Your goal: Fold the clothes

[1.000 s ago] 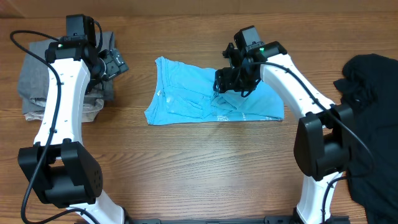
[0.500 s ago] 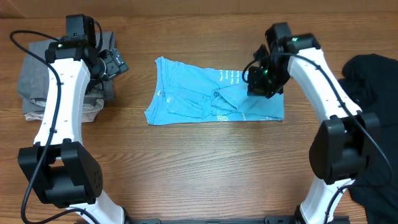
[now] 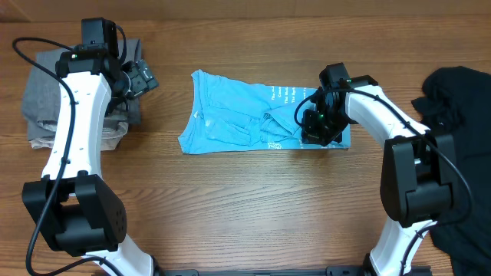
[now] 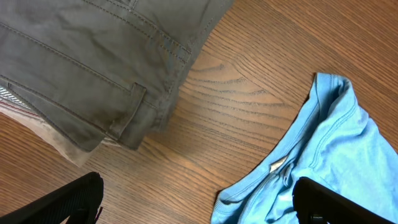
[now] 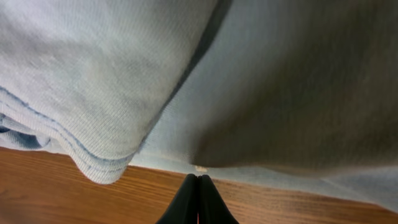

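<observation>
right wrist: fingers (image 5: 186, 208) closed at t-shirt (image 5: 93, 81) hem

The right gripper (image 5: 198, 182) has its black fingertips pressed together just below the light blue T-shirt (image 5: 280, 81) hem, above a strip of wooden table (image 5: 56, 190).

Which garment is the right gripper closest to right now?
The light blue T-shirt: the right gripper is at its right-hand hem. The black garment lies apart at far right, the grey trousers far left.
</observation>
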`<state>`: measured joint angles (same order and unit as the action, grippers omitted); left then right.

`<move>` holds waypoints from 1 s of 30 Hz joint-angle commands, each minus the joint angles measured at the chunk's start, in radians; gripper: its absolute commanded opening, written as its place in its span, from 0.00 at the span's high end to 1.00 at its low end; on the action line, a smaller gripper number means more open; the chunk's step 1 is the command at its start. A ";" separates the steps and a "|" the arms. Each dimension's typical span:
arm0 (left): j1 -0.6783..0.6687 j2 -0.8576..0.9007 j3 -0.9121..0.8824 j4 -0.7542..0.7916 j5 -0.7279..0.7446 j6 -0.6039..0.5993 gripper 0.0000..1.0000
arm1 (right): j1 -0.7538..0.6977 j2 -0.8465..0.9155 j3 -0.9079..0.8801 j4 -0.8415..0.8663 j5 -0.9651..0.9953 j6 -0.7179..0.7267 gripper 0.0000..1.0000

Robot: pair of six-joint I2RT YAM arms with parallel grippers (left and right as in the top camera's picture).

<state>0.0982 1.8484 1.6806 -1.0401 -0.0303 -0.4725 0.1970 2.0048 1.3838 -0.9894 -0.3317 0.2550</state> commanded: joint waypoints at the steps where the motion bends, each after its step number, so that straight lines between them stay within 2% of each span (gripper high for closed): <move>1: -0.005 -0.025 0.023 0.001 -0.003 -0.011 0.00 | 0.006 -0.006 -0.005 0.031 0.008 0.016 0.96; 23: -0.005 -0.025 0.023 0.001 -0.003 -0.011 0.00 | 0.006 0.000 -0.011 0.211 0.008 0.090 0.96; 30: -0.005 -0.025 0.023 0.001 -0.003 -0.011 0.00 | 0.006 0.000 -0.011 0.352 0.008 0.130 0.96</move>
<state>0.0982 1.8484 1.6806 -1.0401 -0.0307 -0.4725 0.1982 2.0048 1.3796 -0.6918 -0.3317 0.3424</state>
